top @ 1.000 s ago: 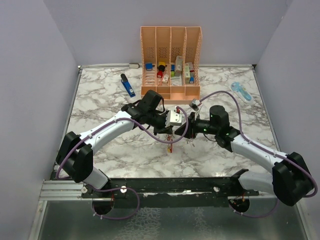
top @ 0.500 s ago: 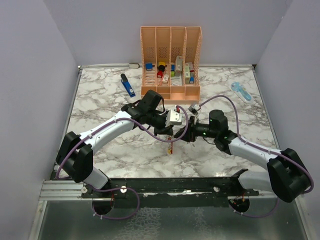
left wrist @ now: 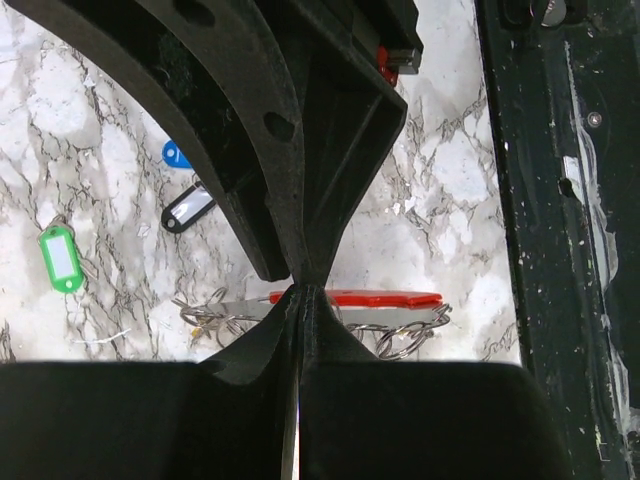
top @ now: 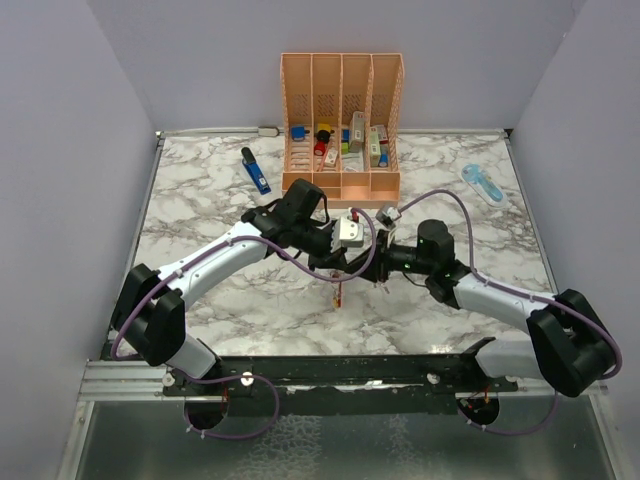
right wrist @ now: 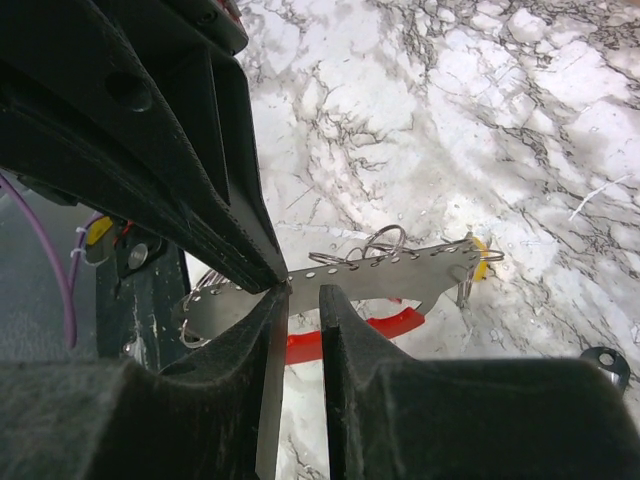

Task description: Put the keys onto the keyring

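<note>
The keyring (left wrist: 355, 298) is a red curved clip on a perforated metal strip (right wrist: 400, 275) that carries several wire rings. It hangs over the marble, small and red in the top view (top: 340, 291). My left gripper (left wrist: 300, 290) is shut on the strip's edge. A yellow tag (right wrist: 481, 256) hangs at the strip's far end. My right gripper (right wrist: 305, 300) is at the strip's lower edge, beside the left fingers. Its jaws stand a narrow gap apart with nothing seen between them. Loose keys lie on the table: a green tag (left wrist: 60, 258), a black one (left wrist: 190, 208), a blue one (left wrist: 175, 155).
A peach slotted organizer (top: 342, 75) with small coloured items stands at the back centre. A blue pen-like tool (top: 256, 171) lies to its left and a light blue object (top: 483, 183) at the back right. The black rail (top: 330, 370) runs along the near edge.
My right arm has shifted slightly, keeping its gripper up against the left gripper and the hanging keyring. The left arm has kept its hold and barely moved.
</note>
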